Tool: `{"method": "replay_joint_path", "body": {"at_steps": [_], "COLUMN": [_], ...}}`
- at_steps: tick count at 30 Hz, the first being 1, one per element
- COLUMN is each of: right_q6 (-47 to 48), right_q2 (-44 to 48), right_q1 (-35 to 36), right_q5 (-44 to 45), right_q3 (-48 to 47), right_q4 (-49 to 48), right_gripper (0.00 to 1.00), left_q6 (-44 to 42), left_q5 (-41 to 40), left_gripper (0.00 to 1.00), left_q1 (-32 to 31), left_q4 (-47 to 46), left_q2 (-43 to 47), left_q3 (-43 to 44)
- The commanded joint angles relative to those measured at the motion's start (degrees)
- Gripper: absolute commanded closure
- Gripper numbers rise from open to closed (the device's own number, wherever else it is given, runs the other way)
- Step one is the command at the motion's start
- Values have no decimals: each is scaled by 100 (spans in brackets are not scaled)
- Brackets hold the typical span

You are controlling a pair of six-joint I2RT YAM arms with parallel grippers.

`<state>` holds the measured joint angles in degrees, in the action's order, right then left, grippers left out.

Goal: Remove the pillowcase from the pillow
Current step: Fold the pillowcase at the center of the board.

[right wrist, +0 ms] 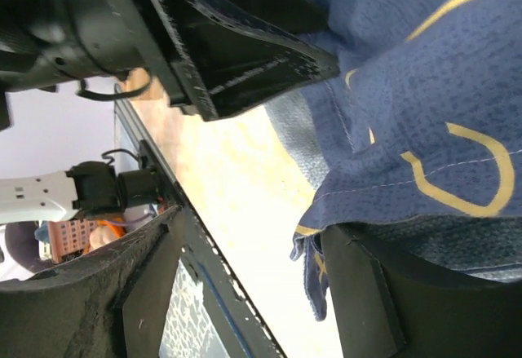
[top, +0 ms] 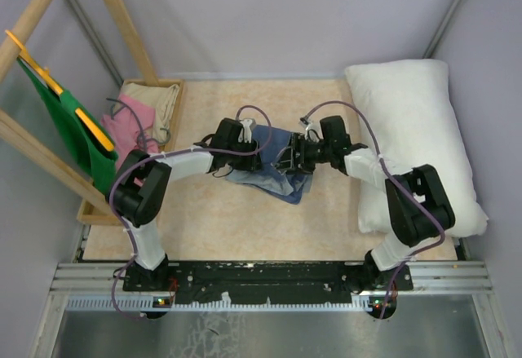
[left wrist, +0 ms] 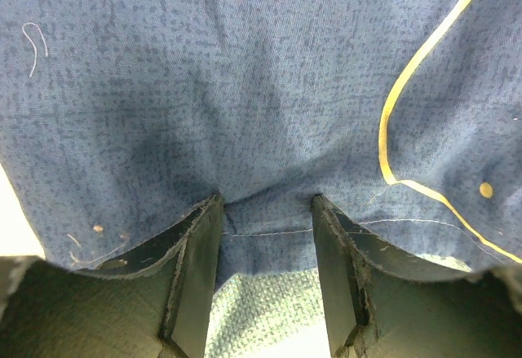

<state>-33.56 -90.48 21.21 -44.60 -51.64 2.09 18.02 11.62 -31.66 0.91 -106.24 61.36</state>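
Job is still under way: the navy-blue fish-print fabric pillowcase (top: 273, 180) lies in the middle, off the plump white pillow (top: 416, 142) at right. Left gripper (left wrist: 265, 203) and right gripper (right wrist: 249, 227) both stand spread, pinching nothing.

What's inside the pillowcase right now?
At the pillowcase hem only its lighter lining shows; folds hide the rest. The pillow lies apart on the table's right side.

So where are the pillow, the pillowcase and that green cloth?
pillow (top: 416, 121): top view, middle of its white upper face.
pillowcase (top: 277, 183): top view, its crumpled near edge.
green cloth (top: 69, 142): top view, middle of the hanging part.
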Motion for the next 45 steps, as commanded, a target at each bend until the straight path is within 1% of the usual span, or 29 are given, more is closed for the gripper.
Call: {"method": "replay_joint_path", "body": {"at_steps": [1,4,7,10,13,15,17,18,19,20,21,23,26,28,30,31,33,35,38,41,44,45], "right_q6": [429,827,873,724,475,115,-507,-816,-990,-1013,-893,-601,-265,-69,11,34,118,147,-211,-646,-986,-1041], "right_q2": [-199,-301,-362,-291,-97,43,184,241,294,351,436,669,1207,1620,1986,2053,1968,1621,895,179,-465,-683], "right_q1": [35,111,145,148,146,111,9,-54,-123,-197,-318,-523,-773,-773,-674,-571,-201,210,426,342,-81,-202], "right_q5": [132,963,1299,951,304,-250,-745,-883,-943,-873,-670,-45,1392,2289,2864,3052,3393,3520,3045,2765,2244,2203], "right_q3": [-3,-40,81,306,645,970,1420,1614,1746,1795,1785,1693,1437,1223,949,806,449,76,-58,195,592,693], "right_q4": [289,816,927,714,322,-175,-978,-1355,-1535,-1494,-1248,-448,704,1136,1173,1086,956,853,262,-471,-1198,-1368], "right_gripper": [32,29,28,28,28,28,28,28,28,28,28,28,28,30,34,39,55,76,99,100,100,100], "left_q6": [-140,-131,-148,-150,-163,-172,-160,-165,-164,-152,-152,-150,-161,-161,-152,-142,-128,-119,-94,-70,-25,0], "left_q5": [-62,-47,-37,-34,-64,-88,-85,-86,-75,-74,-81,-116,-166,-184,-195,-184,-168,-166,-152,-172,-228,-242], "left_gripper": [45,45,45,45,45,45,45,45,45,45,45,45,45,45,45,44,44,45,53,60,64,65], "left_q1": [65,68,68,65,66,67,72,71,70,72,79,81,97,111,114,112,111,115,114,122,138,142], "left_q4": [412,442,492,527,552,573,576,574,581,589,592,624,648,663,670,659,627,605,566,546,530,500], "left_q2": [-272,-279,-318,-328,-329,-352,-369,-369,-371,-364,-355,-325,-260,-234,-197,-185,-163,-166,-165,-135,-53,-16], "left_q3": [20,16,33,34,34,25,16,12,8,7,7,0,-25,-44,-47,-53,-55,-37,-41,-67,-166,-225]}}
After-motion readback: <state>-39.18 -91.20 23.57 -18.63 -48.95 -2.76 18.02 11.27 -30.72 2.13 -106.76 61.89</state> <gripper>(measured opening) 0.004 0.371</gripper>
